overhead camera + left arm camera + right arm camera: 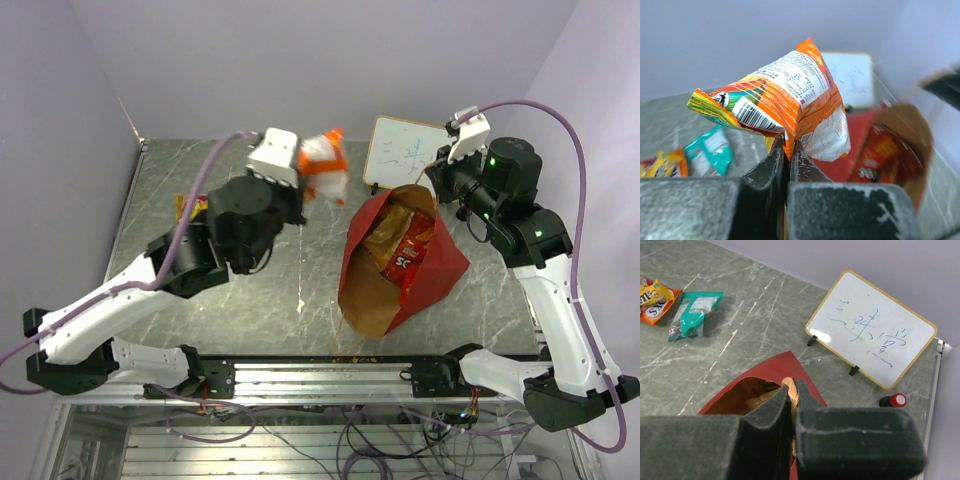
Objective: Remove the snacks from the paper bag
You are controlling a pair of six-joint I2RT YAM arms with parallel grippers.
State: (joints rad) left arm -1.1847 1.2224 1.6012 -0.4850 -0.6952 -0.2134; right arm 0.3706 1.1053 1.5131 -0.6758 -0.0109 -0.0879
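Pinching a crinkly orange-and-white packet (790, 95) by its seam, the left end effector (788, 150) holds it above the table's (300, 285) far middle. The right end effector (791, 390) clamps the red, kraft-lined paper bag's (445, 265) handle near the right edge.

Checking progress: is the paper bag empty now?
No, a red chip bag and a tan chip bag lie inside the paper bag.

- Paper bag (450, 265) sits on the table (300, 290) at 3 o'clock from its middle (snacks (405, 248) inside).
- Whiteboard (400, 150) stands behind it at 1 o'clock, marker (892, 400) just beside.
- Raised packet (325, 168) at 12 o'clock.
- Loose packets (692, 315) lie at 10 o'clock, well apart from the bag.
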